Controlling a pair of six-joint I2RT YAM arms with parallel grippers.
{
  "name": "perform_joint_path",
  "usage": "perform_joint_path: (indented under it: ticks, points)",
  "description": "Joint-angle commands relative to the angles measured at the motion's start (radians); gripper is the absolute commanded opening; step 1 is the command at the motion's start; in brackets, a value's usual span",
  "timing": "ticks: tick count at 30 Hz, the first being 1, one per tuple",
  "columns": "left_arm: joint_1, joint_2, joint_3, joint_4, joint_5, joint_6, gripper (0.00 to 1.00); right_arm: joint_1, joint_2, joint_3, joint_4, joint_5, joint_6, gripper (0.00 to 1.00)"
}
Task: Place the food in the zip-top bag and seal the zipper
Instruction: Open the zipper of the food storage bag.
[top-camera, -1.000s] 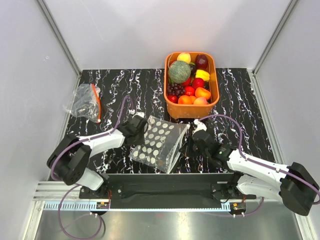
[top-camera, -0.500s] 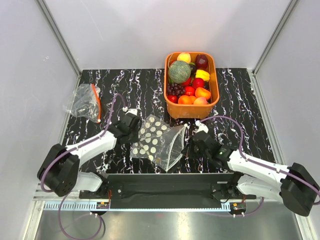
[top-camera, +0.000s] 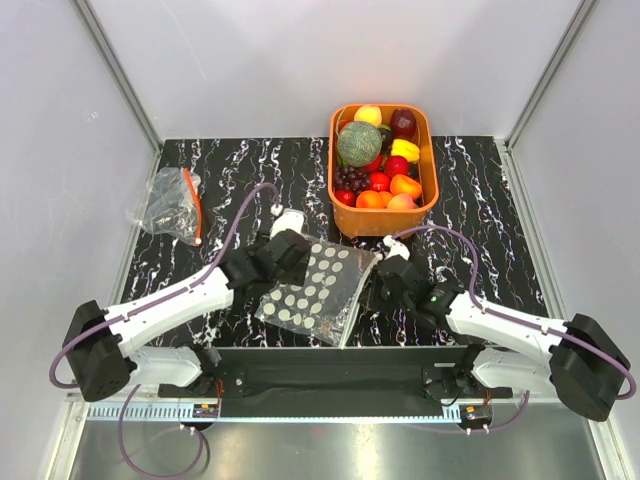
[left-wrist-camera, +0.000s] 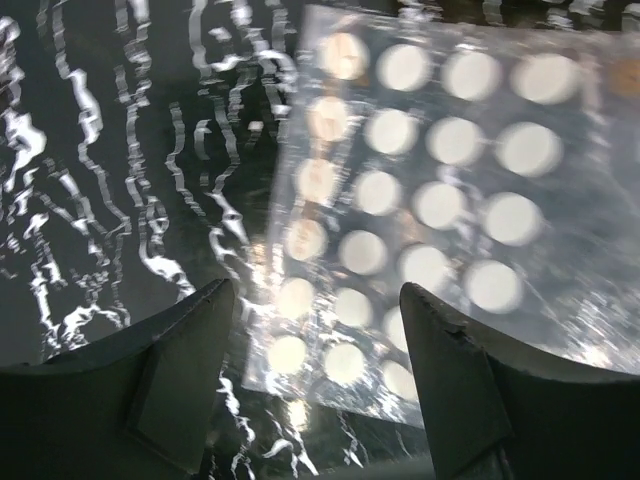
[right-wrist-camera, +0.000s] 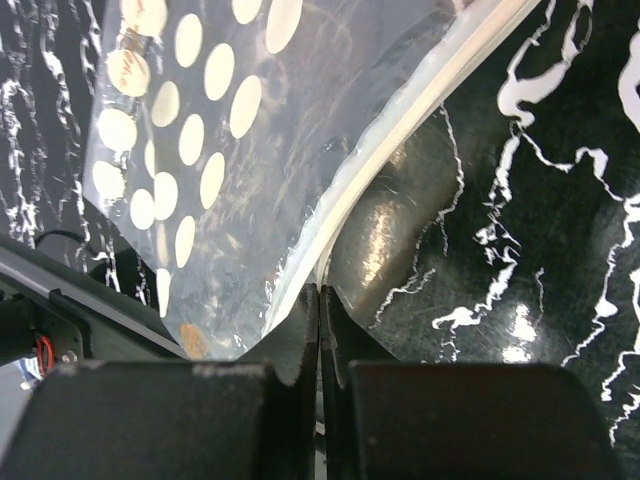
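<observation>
2 arms were fixed at the near edge of the black, white-streaked surface (top-camera: 480, 200). The right arm (top-camera: 500, 325) reached in from the near right corner. The right jaws were shut tight on the zipper (right-wrist-camera: 420, 95), pinching this pale strip between them. The strip ran up and away from the jaws along the edge of the zip-top bag (right-wrist-camera: 200, 150).

From above, the zip-top bag (top-camera: 315, 285) lay close to the near edge, about in the middle of the surface. Its white dots faced up. The zipper (top-camera: 358, 298) was along the bag's right side, next to the right jaws.

The left arm (top-camera: 170, 300) came in from the near left corner. The left jaws were wide open over the bag's far left corner. In the left wrist view, the 2 dark fingers (left-wrist-camera: 190, 370) stood well apart, with the dotted bag (left-wrist-camera: 430, 170) showing between and past them. I cannot tell if they touched the bag.

Farther back, near the left edge, lay a crumpled clear bag (top-camera: 172, 205) with an orange strip, well apart from the dotted one.

By the far edge, right of the middle, stood an orange basket (top-camera: 335, 170) full of toy fruit. The green melon (top-camera: 358, 143) sat on top of the pile. The orange fruit (top-camera: 370, 200) and the red-peach fruit (top-camera: 402, 202) lay side by side against the basket's near wall.
</observation>
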Motion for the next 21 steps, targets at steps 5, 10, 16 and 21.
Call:
perform_joint_path:
  ticks: [5,10,16,21]
  points:
    - [-0.219,0.009,0.105,0.015,0.022,-0.043,0.74,0.003,0.002,0.076,0.026,-0.004,-0.021,0.0]
    - [-0.334,0.106,0.176,-0.022,0.026,-0.052,0.66,0.003,0.01,0.087,0.022,-0.001,-0.013,0.0]
    - [-0.429,0.205,0.255,-0.057,-0.047,-0.07,0.67,0.003,0.019,0.099,0.029,-0.009,-0.001,0.0]
    - [-0.443,0.257,0.279,-0.046,-0.016,-0.034,0.67,0.003,0.022,0.112,0.031,-0.02,-0.003,0.0]
